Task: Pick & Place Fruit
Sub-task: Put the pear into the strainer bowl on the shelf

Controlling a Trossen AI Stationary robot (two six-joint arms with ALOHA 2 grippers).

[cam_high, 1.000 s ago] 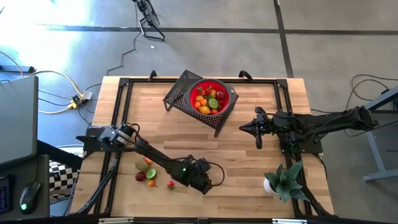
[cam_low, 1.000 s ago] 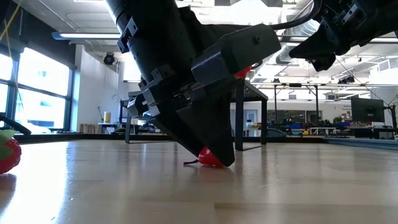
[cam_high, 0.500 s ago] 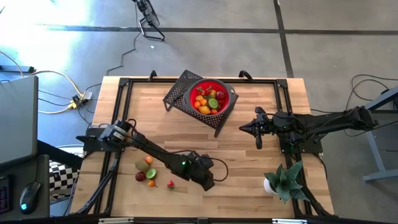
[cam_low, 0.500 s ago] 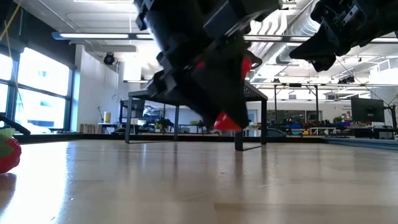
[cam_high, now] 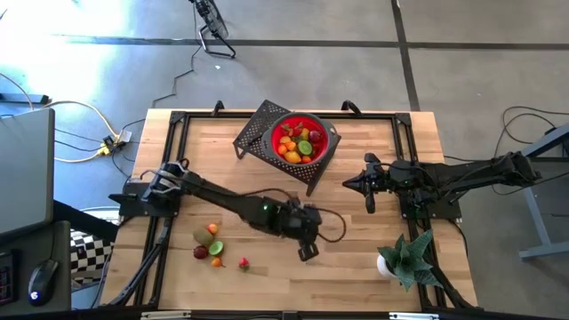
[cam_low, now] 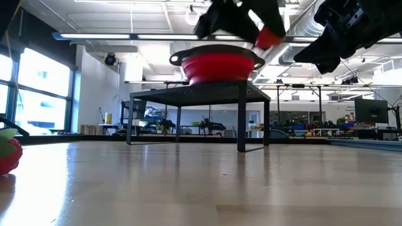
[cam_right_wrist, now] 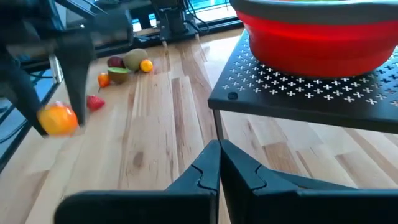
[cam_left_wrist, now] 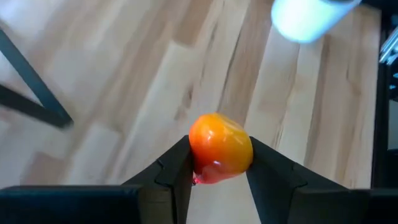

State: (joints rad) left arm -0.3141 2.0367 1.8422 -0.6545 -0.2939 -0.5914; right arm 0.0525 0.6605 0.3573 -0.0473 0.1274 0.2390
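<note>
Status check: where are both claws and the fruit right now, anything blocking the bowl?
Left claw shut on orange fruit, lifted above mid-table. Right claw shut, empty, waiting right of red bowl. Nothing seen blocking the way to the bowl.

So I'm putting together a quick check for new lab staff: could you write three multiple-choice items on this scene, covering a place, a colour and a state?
1. Where does the red bowl stand?
A. on the black perforated stand
B. on the bare table
C. on the floor

2. What colour is the fruit in the left hand?
A. green
B. orange-red
C. brown

3. How is the right hand?
A. open
B. shut on a fruit
C. shut, holding nothing

Answers: 1 A, the low view shows the bowl up on the stand. 2 B, the left wrist view shows it between the fingers. 3 C, the right wrist view shows its fingers together with nothing between them.
</note>
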